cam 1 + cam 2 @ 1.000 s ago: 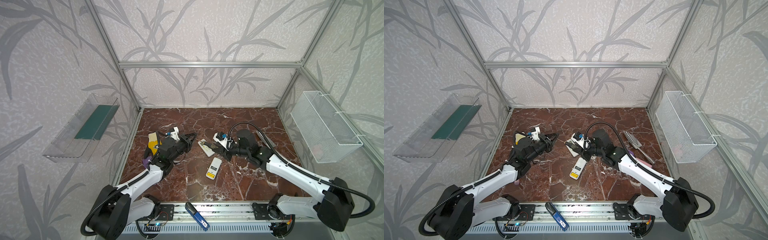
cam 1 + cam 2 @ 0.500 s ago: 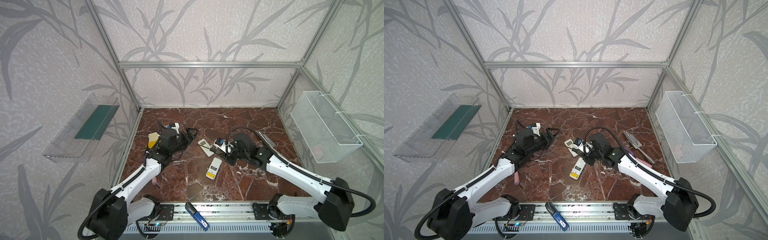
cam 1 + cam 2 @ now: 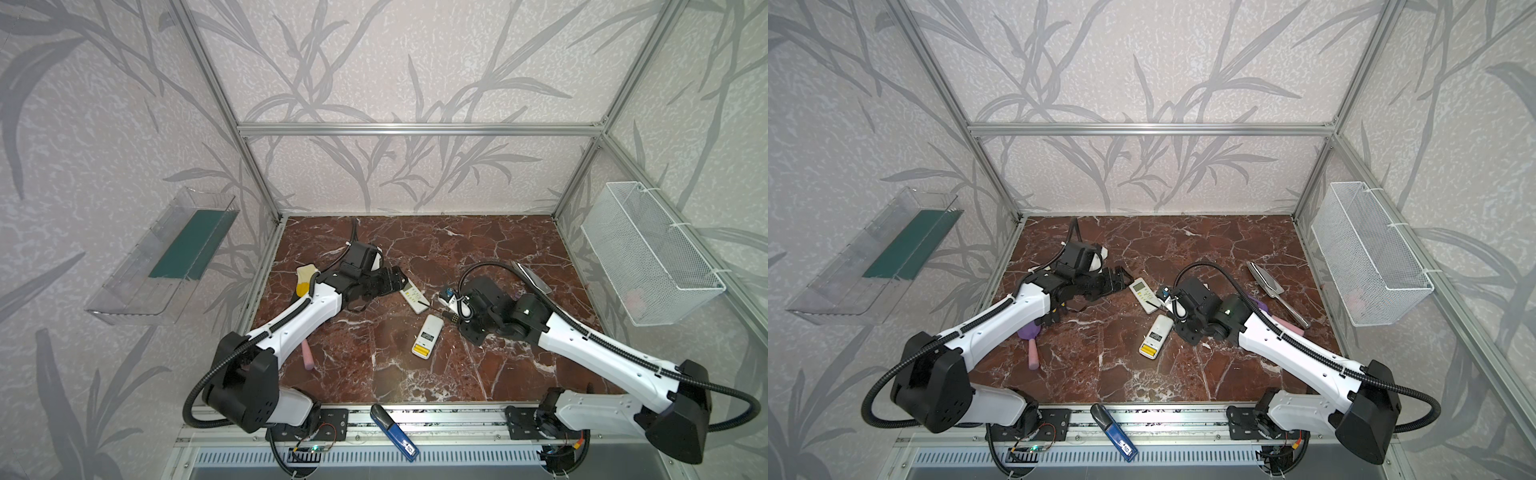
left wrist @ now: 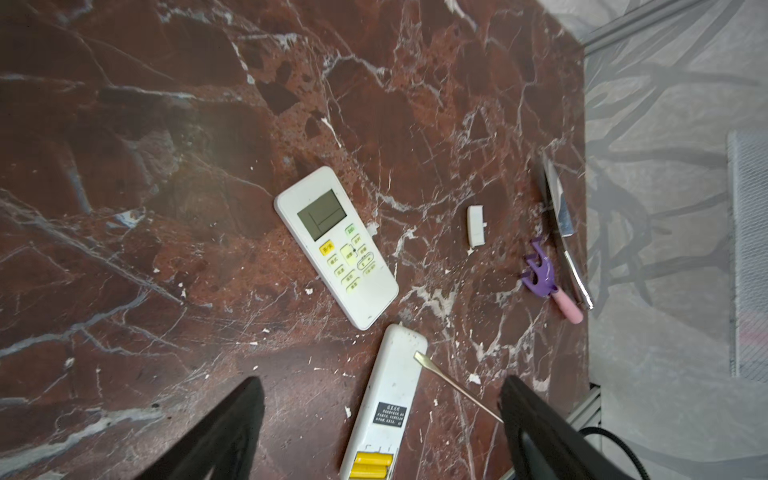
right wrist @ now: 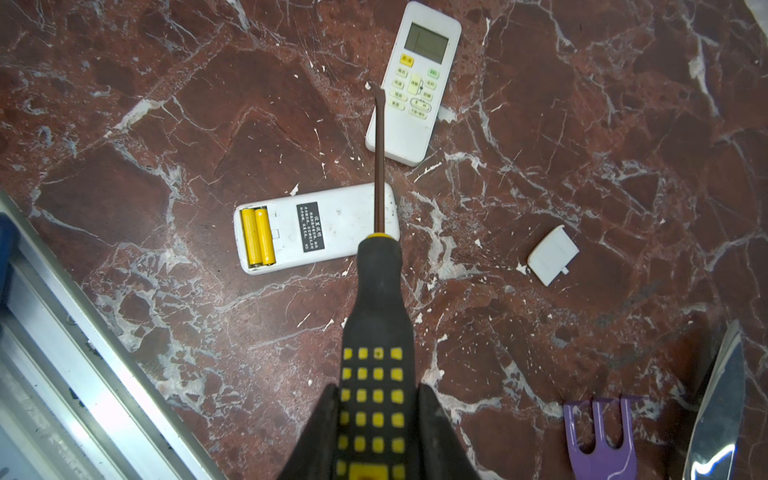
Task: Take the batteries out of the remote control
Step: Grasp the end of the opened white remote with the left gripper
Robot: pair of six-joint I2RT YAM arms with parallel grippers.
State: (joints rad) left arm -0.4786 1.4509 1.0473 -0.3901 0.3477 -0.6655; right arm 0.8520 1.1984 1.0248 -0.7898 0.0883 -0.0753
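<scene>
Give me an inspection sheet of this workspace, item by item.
Surface: marble tabletop, small white bits scattered.
Job's things: face-down remote, cover off, two yellow batteries seated; loose cover nearby; second remote face up.
Clutter: purple fork, metal trowel, pink-handled tool, blue object on front rail.
Grippers: left gripper open, empty; right gripper shut on screwdriver.
Cables: black conduit loops over each arm.
Surroundings: clear shelf, wire basket on side walls.
</scene>
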